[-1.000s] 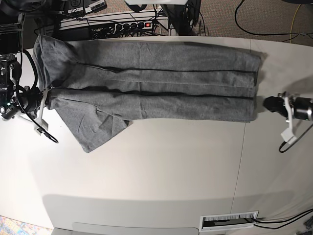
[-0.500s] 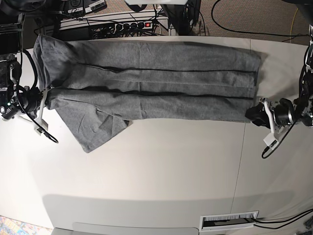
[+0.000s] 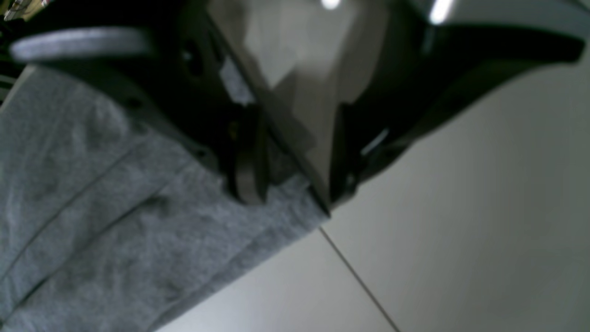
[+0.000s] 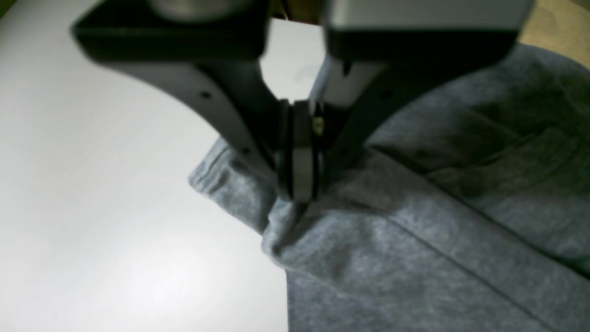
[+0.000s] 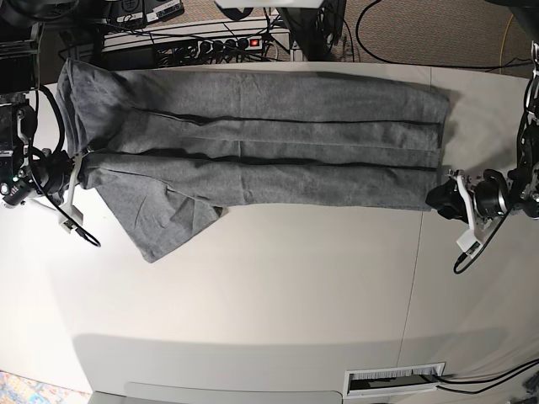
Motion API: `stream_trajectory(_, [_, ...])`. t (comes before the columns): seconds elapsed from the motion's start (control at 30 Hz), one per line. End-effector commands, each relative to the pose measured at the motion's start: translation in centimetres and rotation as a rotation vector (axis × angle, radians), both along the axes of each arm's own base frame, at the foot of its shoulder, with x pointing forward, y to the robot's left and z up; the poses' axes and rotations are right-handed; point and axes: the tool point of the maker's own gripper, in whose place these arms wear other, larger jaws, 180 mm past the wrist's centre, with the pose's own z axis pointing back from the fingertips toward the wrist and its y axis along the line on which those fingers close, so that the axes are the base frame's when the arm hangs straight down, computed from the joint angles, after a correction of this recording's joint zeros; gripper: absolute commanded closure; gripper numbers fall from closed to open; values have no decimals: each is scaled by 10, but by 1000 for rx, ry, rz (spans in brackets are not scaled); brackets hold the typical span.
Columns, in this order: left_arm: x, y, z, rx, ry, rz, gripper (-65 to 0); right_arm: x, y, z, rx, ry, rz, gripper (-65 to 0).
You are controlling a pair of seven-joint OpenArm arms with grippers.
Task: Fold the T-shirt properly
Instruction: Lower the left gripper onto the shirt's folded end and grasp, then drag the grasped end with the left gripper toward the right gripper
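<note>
Grey T-shirt [image 5: 253,160] stretched in long folds across the upper half of the white counter [image 5: 278,295], right hand [image 5: 74,172] at frame left pinching its edge, left hand [image 5: 440,199] at frame right spread at the shirt's corner

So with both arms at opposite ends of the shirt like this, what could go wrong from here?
1. The left gripper has its fingers spread around the corner of the plain heather-grey cotton T-shirt, not clamped; closing now might catch only the top layer, so the stacked folds could separate.
2. The right gripper pinches just a small bunched edge; a pull could slip it free.
3. One sleeve flap lies loose on the white table and may drag unfolded.
</note>
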Motion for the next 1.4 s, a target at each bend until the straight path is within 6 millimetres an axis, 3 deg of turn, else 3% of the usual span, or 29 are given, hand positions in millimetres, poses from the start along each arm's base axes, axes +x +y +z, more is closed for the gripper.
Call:
stream_trajectory(0.0, [15, 5, 20, -18, -62, 14, -246, 9, -9, 16, -27, -43, 0, 0])
stream_trajectory(0.47, [4, -2, 8, -30, -34, 9, -232, 10, -9, 17, -26, -45, 1, 0])
stream_trajectory(0.53, [5, -1, 8, -30, -34, 9, -140, 10, -9, 17, -26, -45, 1, 0])
stream_trajectory(0.6, [4, 0, 8, -24, -30, 9, 0, 10, -9, 17, -26, -46, 1, 0])
stream_trajectory(0.73, [-2, 3, 11, -47, 17, 17, 0, 11, -8, 17, -23, -51, 2, 0])
stream_trajectory(0.93, [-17, -3, 39, -155, 122, -7, 0, 12, -8, 17, -21, -55, 3, 0])
stream_trajectory(1.07, [-22, 9, 52, -165, 114, 8, 0, 10, -9, 17, -27, -44, 0, 0])
stream_trajectory(1.23, [-41, 22, 54, -184, 148, 32, 0, 9, -8, 16, -22, -38, -1, 0])
stream_trajectory(1.37, [-63, 29, 43, -168, 196, 42, 0, 6, -10, 16, -26, -22, -5, 0])
